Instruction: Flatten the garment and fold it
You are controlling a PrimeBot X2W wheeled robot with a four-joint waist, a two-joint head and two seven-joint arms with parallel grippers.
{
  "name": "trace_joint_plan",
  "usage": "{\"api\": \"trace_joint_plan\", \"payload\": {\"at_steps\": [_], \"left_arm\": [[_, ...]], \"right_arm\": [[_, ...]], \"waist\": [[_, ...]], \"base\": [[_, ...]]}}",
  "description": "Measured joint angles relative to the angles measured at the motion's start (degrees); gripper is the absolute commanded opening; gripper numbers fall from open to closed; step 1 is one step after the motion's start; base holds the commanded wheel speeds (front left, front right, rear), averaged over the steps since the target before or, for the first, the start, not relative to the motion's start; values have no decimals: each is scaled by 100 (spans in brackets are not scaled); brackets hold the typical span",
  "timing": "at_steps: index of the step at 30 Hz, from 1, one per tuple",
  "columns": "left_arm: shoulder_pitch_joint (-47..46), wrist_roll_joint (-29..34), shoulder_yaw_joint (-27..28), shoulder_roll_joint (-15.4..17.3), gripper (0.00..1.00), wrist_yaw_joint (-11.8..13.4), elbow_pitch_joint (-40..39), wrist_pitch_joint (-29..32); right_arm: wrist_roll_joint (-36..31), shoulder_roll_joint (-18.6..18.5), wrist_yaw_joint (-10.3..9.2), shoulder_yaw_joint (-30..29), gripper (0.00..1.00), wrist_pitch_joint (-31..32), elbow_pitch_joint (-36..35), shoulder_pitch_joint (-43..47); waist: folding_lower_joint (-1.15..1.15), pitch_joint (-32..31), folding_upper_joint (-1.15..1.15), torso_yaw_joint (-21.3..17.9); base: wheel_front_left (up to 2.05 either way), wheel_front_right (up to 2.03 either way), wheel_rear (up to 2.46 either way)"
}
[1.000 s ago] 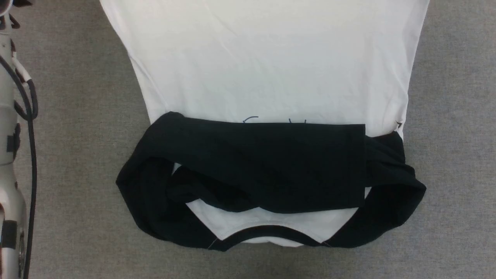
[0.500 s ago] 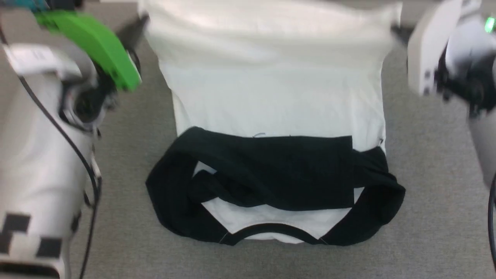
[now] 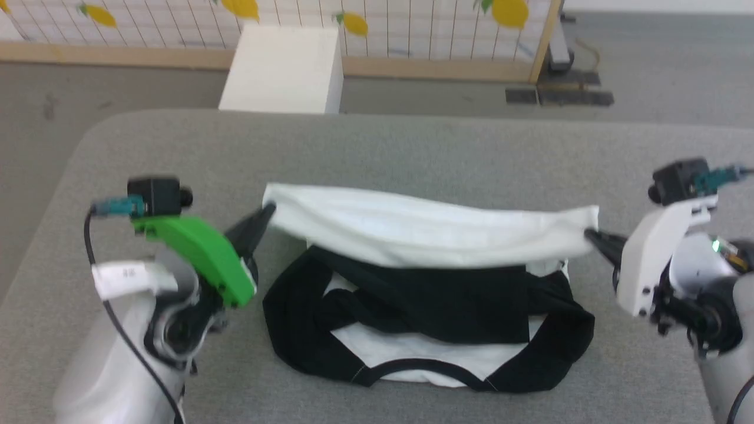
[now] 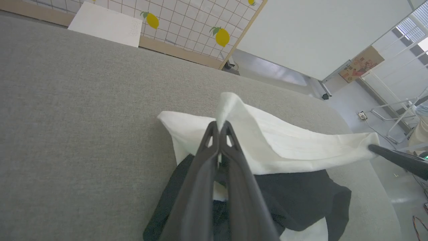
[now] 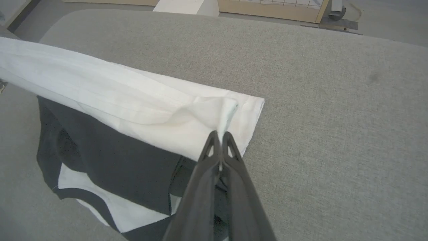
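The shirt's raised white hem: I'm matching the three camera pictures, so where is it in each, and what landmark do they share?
Head view: the white hem spans the middle, between the left hand and right hand.
Left wrist view: white hem runs from centre toward the right.
Right wrist view: white hem runs from the left edge to centre.
Shared landmark: the white box beyond the grey table, near each view's top.

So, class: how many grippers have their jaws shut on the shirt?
2. The left gripper pinches the left corner of the garment; the right gripper pinches its right corner. Both hold that white edge lifted.
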Motion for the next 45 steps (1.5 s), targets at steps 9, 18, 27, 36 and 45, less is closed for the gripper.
{"api": "trace_joint_plan", "payload": {"at_steps": [9, 18, 27, 36, 45], "left_arm": [[1194, -280, 88, 24, 0, 298, -264, -125], [1574, -391, 64, -180, 0, 360, 246, -225], [1740, -447, 255, -207, 0, 398, 542, -567], [1956, -532, 250, -209, 0, 556, 535, -526], [1981, -580, 208, -157, 100, 770, 565, -246]], "right_arm": [[-121, 388, 0, -322, 0, 170, -475, 874], [-240, 634, 0, -431, 0, 198, -439, 1467], [-319, 746, 0, -798, 0, 40, -430, 1825], [-324, 793, 0, -704, 0, 83, -374, 2174], [-370, 776, 0, -626, 100, 54, -325, 2224]], "waist": [[0, -339, 0, 35], [0, -234, 0, -7], [0, -200, 0, -58], [0, -189, 0, -88], [0, -283, 0, -95]], "base": [[0, 0, 0], [0, 0, 0], [0, 0, 0], [0, 0, 0], [0, 0, 0]]}}
